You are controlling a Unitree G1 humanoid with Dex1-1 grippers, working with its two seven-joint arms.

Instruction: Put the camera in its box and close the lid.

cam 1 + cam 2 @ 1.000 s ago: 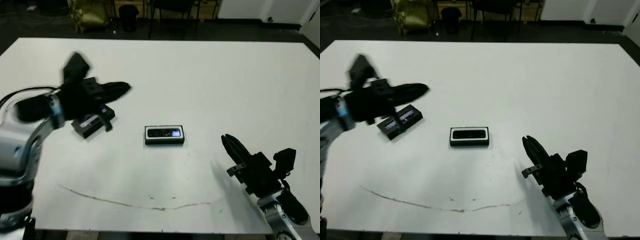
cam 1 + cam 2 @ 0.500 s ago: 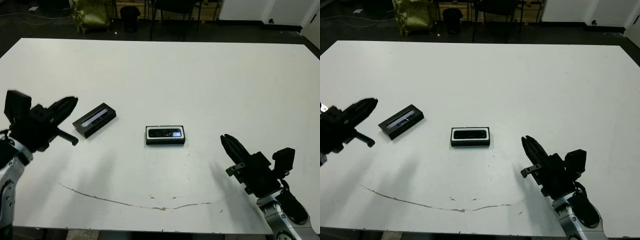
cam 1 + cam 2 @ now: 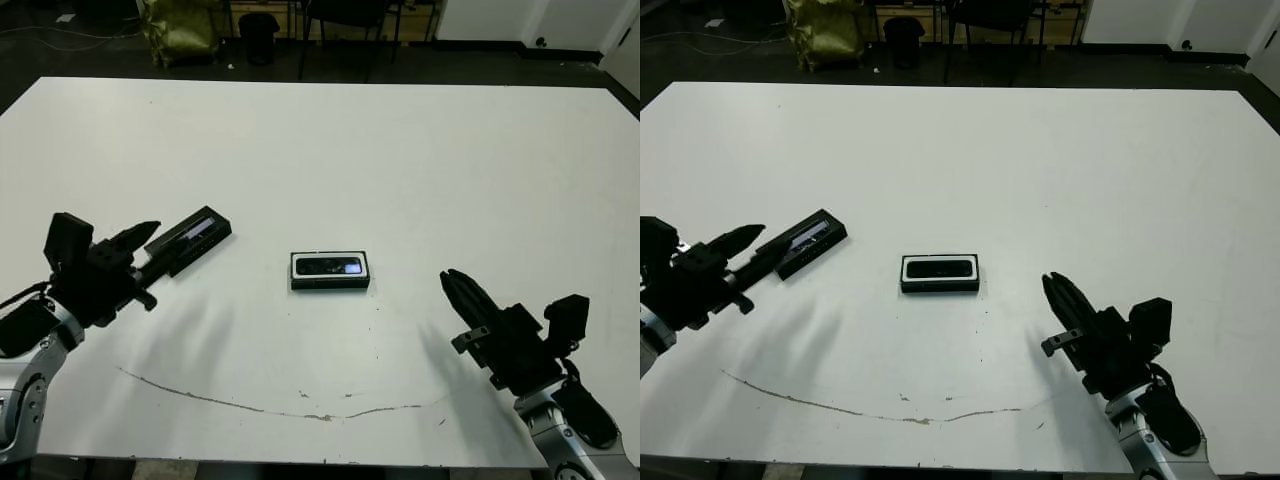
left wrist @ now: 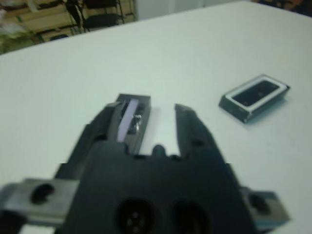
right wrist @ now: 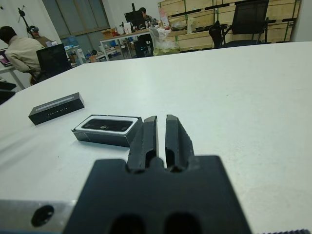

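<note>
The box, a shallow black tray with a white lining, sits mid-table. The camera, a slim glossy black bar, lies inside it. To its left the lid, a flat black panel with a pale stripe, lies flat on the table. My left gripper is open and low at the lid's near end. In the left wrist view the lid sits against the inner side of one finger. My right gripper is shut on nothing, right of the box and pointing towards it.
A thin brown scuff line runs along the near part of the white table. Chairs and a yellow bag stand beyond the far edge. People sit at desks in the background of the right wrist view.
My left arm drew back to the left off the lid, then dropped lower and came in at the lid's near end. Lid, box and right arm have not moved.
</note>
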